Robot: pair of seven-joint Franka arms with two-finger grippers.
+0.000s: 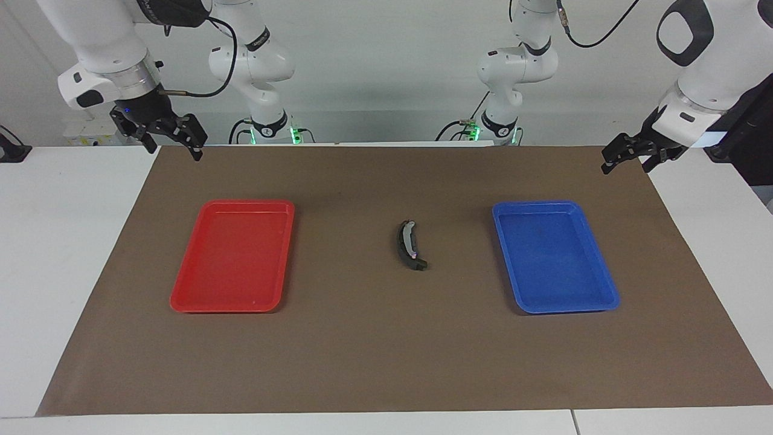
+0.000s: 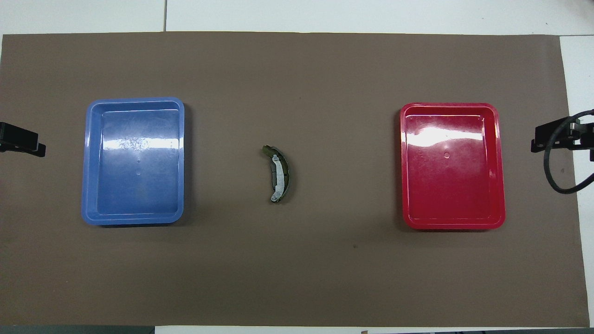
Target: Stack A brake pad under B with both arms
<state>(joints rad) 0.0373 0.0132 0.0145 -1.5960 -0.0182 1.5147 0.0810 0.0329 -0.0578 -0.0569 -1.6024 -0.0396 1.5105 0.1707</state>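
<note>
B [image 1: 410, 241], the long curved dark brake shoe with a silver strip, lies on the brown mat midway between the two trays; it also shows in the overhead view [image 2: 279, 174]. A short dark piece [image 1: 419, 264] sticks out under B's end farther from the robots, also seen from overhead [image 2: 267, 149]. It looks like the A brake pad, mostly hidden beneath B. My right gripper [image 1: 174, 151] is open and empty, raised over the mat's edge at the right arm's end. My left gripper [image 1: 627, 166] is open and empty, raised over the mat's edge at the left arm's end.
A red tray [image 1: 181, 290] lies toward the right arm's end and a blue tray [image 1: 604, 284] toward the left arm's end; nothing lies in either. In the overhead view they are the red tray [image 2: 500, 167] and the blue tray [image 2: 86, 162]. The brown mat [image 1: 386, 362] covers the table.
</note>
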